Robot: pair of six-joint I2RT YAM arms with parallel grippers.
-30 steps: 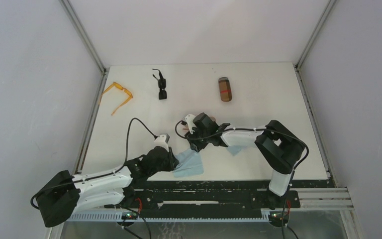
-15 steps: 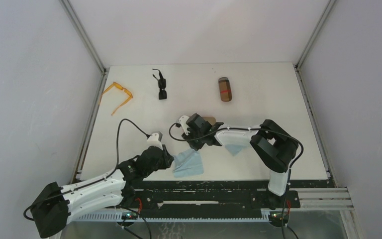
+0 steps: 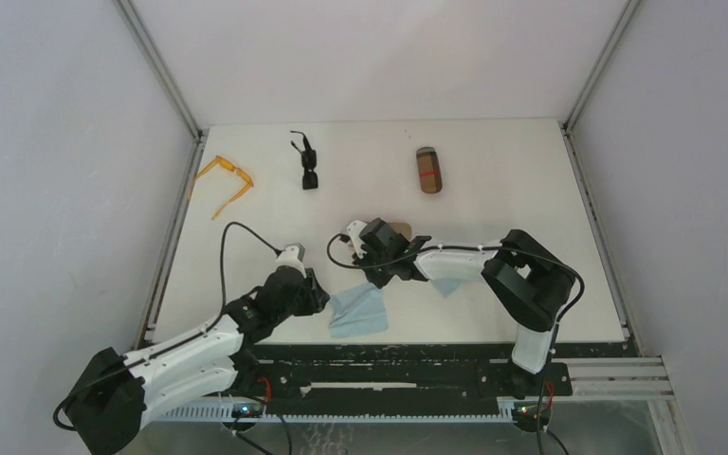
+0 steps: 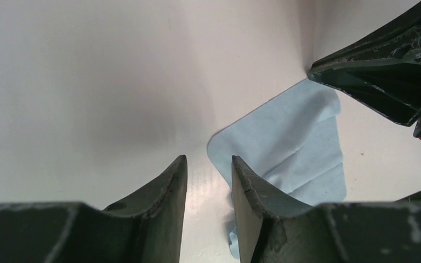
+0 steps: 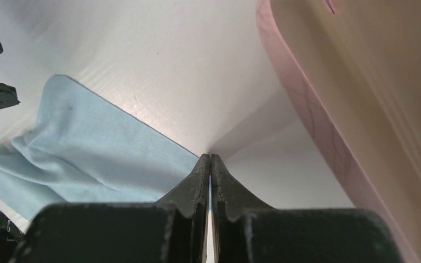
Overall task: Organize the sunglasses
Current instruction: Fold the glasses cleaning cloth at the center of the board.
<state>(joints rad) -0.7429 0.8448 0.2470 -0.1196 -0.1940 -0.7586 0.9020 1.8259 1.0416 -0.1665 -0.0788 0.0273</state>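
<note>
A: Where do the sunglasses lie?

B: Both pairs are at the far left of the tabletop (image 3: 531, 190). The orange sunglasses (image 3: 225, 180) lie with their arms unfolded near the left edge. The black sunglasses (image 3: 307, 161) are to their right, apart from them. Neither arm is near either pair.

A: And the left gripper?

B: The left gripper (image 4: 208, 164) sits low over the tabletop towards the near edge. Its fingers are parted by a narrow gap with only bare tabletop between them, so it holds nothing. The light-blue cloth (image 4: 290, 142) lies just ahead, one corner beside a fingertip.

A: The other one?

B: The right gripper (image 5: 210, 159) has its fingers pressed together, tips down at the tabletop by the edge of that same cloth. Nothing can be seen between them. The pink case (image 5: 362, 98) is just beside it, its pale inside showing.

A: Anything else?

B: A brown case (image 3: 428, 170) lies far back, well apart from both arms. A second blue cloth (image 3: 448, 285) peeks out from under the right arm.
</note>
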